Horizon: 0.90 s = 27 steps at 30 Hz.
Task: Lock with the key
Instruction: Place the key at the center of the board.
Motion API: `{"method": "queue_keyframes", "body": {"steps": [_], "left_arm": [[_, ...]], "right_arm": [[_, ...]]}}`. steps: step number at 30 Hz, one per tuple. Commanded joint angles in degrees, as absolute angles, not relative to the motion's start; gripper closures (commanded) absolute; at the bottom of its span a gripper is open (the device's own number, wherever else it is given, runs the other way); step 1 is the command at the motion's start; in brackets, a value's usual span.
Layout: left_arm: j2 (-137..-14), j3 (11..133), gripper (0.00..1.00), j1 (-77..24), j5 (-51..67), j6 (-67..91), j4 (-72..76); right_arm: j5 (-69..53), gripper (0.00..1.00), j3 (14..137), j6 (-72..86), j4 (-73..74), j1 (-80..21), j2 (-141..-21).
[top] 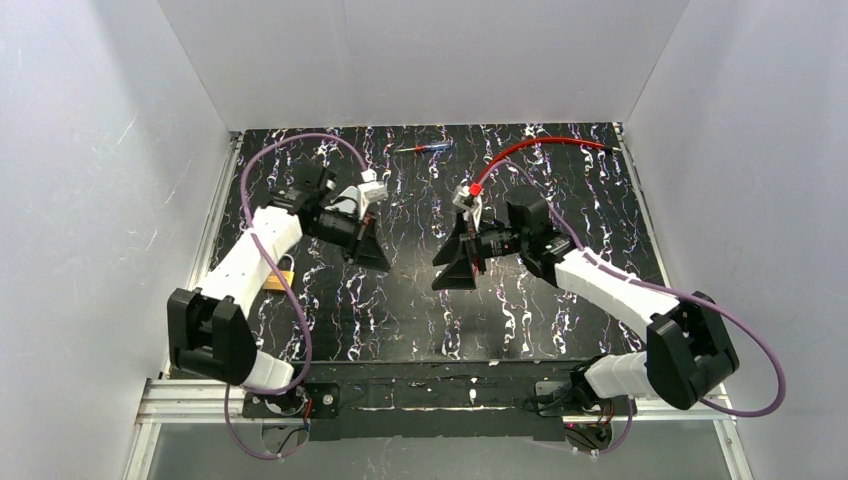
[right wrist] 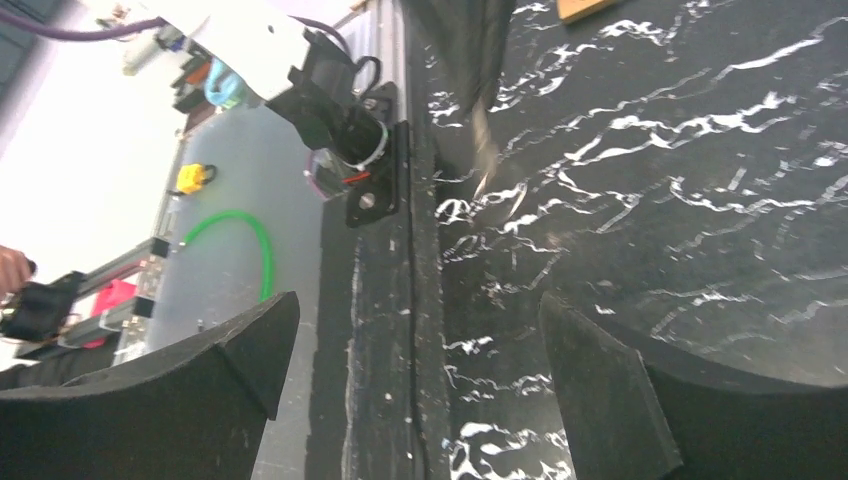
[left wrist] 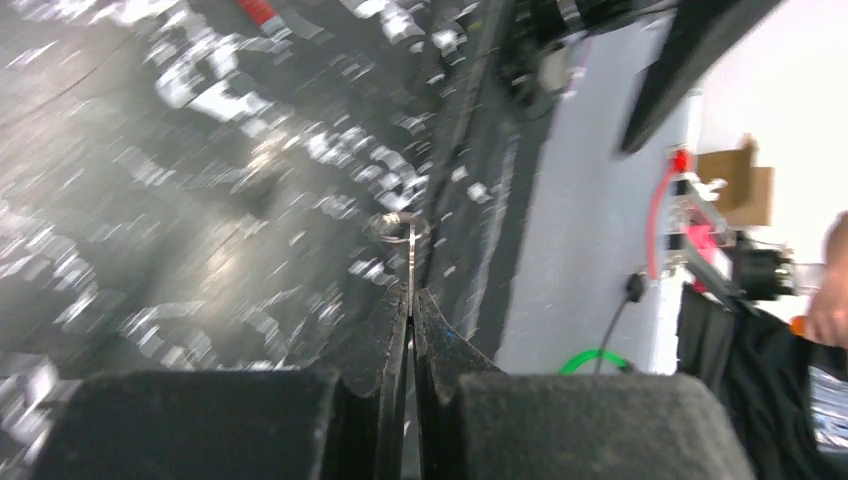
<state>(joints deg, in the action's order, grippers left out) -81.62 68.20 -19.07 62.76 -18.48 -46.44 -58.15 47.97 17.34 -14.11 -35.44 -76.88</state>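
L gripper (left wrist: 410,303) is pinched shut on the thin key (left wrist: 409,258); R gripper (right wrist: 417,305) jaws wide apart, empty; brass lock (top: 279,280) (half hidden by L arm (top: 250,252)) lies far left; next, prob: hold lock, aim key.

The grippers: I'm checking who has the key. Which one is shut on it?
The left gripper, pinched shut on the metal key, its ring sticking out ahead; the right gripper stands wide open and empty.
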Motion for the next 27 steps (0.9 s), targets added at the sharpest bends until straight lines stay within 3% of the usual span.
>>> {"method": "queue_keyframes", "body": {"steps": [1, 5, 8, 9, 10, 14, 25, 27], "left_arm": [[-84.59, 72.99, 1.0, -10.76, 48.72, -44.28, -69.64], [-88.16, 74.49, 1.0, -9.64, 29.78, -60.28, -77.61], [-89.87, 73.35, 1.0, -7.91, 22.65, -65.58, -77.66], [-90.54, 72.86, 1.0, -7.45, 20.54, -66.18, -76.83], [-91.19, 72.02, 1.0, -7.17, 18.35, -67.05, -75.63], [-94.99, 70.1, 1.0, -6.23, 10.08, -70.01, -72.11], [-107.7, 80.25, 1.0, -5.27, 5.78, -69.88, -70.48], [-109.51, 81.92, 0.91, -5.21, 4.94, -69.62, -70.05]], "right_arm": [[-55.67, 0.02, 51.07, 5.5, -2.57, -33.69, -72.48], [-54.65, 0.02, 52.95, 0.2, 3.88, -33.3, -71.72], [-55.49, 0.02, 52.57, 0.14, 3.77, -33.29, -71.89], [-55.62, 0.02, 52.44, 0.11, 3.5, -27.02, -71.83], [-55.63, 0.02, 52.39, 0.17, 3.51, -32.52, -71.77], [-58.28, 0.0, 52.31, -1.85, 4.41, -33.31, -71.33], [-55.53, 0.0, 52.28, -1.53, 4.22, -32.85, -71.75], [-55.14, 0.0, 52.5, -0.99, 4.09, -32.29, -71.96]]}}
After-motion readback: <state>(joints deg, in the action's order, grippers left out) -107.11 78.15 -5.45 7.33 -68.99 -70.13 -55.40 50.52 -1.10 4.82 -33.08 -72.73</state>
